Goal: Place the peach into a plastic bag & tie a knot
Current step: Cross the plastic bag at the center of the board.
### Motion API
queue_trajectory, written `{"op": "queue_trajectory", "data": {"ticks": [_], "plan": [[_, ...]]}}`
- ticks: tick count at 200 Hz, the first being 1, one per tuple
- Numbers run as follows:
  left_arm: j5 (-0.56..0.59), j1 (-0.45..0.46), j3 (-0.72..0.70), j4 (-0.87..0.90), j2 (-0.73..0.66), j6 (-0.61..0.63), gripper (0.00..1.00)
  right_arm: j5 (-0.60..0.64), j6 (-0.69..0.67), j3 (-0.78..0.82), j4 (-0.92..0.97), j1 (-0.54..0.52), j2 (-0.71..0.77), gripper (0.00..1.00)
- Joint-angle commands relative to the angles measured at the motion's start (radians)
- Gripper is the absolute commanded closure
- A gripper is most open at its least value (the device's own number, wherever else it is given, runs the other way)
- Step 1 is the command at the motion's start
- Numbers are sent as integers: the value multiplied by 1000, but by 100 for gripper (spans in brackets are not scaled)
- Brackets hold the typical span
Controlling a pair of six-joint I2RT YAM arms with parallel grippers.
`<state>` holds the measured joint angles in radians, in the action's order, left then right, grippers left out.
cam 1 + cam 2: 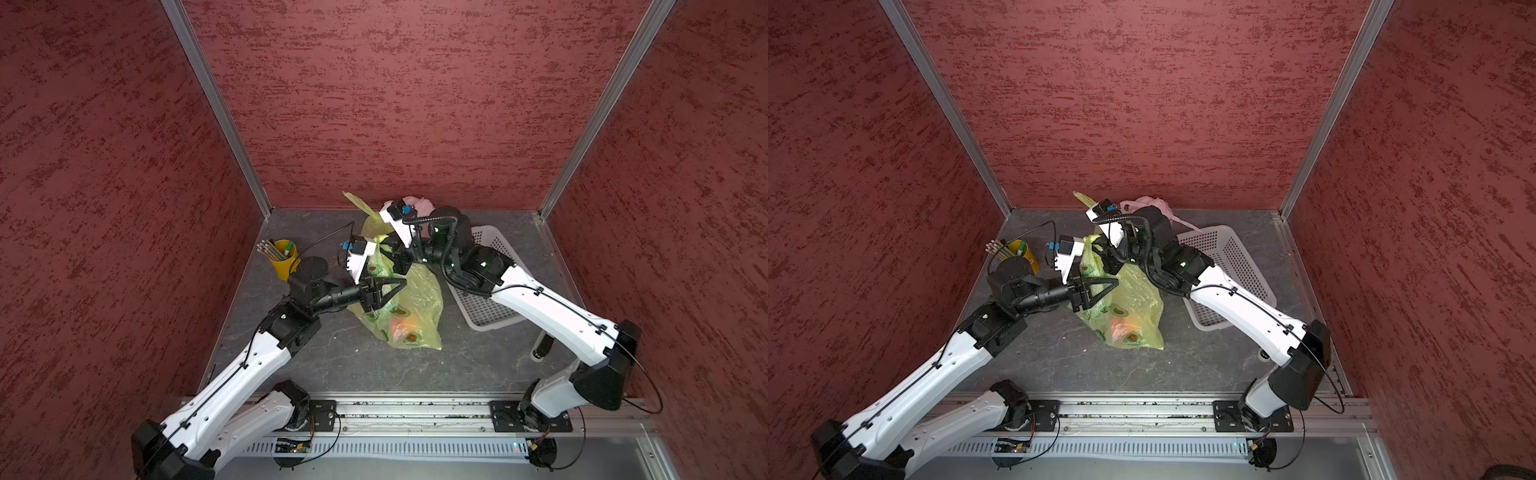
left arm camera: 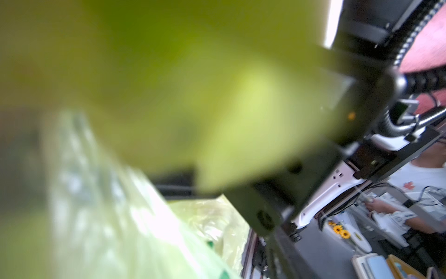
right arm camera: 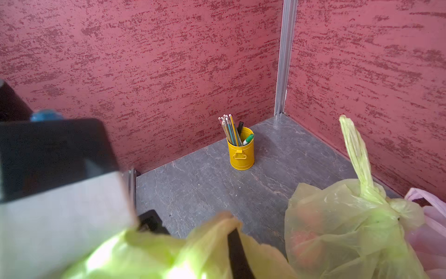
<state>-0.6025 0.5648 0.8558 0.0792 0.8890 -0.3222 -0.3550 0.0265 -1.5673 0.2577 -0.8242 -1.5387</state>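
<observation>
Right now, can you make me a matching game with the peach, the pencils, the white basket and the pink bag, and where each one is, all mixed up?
Things:
1. peach
2. pencils
3. white basket
4. pink bag

Places:
A. partly under the right arm
B. inside the front green bag
C. by the back wall
D. standing in the yellow cup

Pairs: 1-B, 2-D, 3-A, 4-C.
</observation>
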Motion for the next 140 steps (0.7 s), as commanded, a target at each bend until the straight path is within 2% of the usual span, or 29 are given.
{"op": "queue_trajectory", "data": {"ticks": [1,33,55,103,140], "plan": [[71,-45,75,220,-59,110,16,-80,1,-76,24,3,7,100],[-24,-206,135,368,-106,162,7,-183,-34,-138,178,3,-7,100],[-109,-281,187,460,-108,244,3,-244,-58,-179,259,4,-21,100],[-151,-298,322,620,-86,450,0,-342,-125,-312,444,4,-91,100],[-252,-302,361,647,-48,512,0,-417,-158,-392,551,3,-138,100]]}}
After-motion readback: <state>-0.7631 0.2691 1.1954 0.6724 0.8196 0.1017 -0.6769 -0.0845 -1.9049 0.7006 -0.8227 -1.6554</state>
